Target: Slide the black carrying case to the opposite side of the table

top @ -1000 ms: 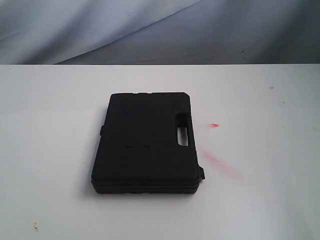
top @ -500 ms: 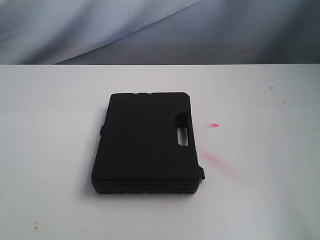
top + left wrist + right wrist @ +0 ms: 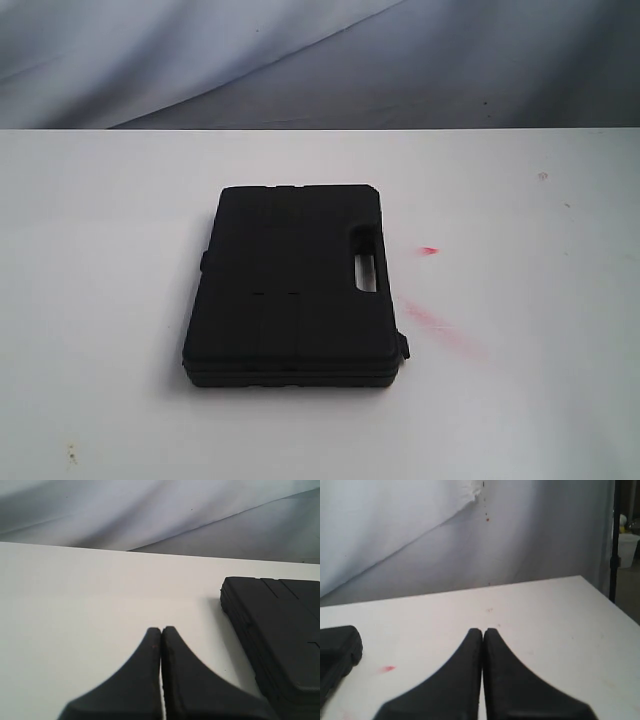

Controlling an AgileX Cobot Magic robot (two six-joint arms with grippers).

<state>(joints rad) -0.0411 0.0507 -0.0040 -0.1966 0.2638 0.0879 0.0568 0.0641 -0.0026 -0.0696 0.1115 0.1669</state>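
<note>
Left hand point(image 3: 161, 630): black, fingers pressed together with nothing between them, over the bench point(image 3: 100, 260) beside the black carrying case point(image 3: 295, 285), not touching it. Right hand point(image 3: 483, 630): black, fingers likewise pressed together, empty, apart from the case on its handle side. Case: closed, lying flat near the middle of the white bench, handle cutout point(image 3: 362, 265) along one edge. Red smears point(image 3: 440, 325): on the bench just beside the case, handle side. Grey cloth point(image 3: 300, 60): behind the bench, beyond the case.
</note>
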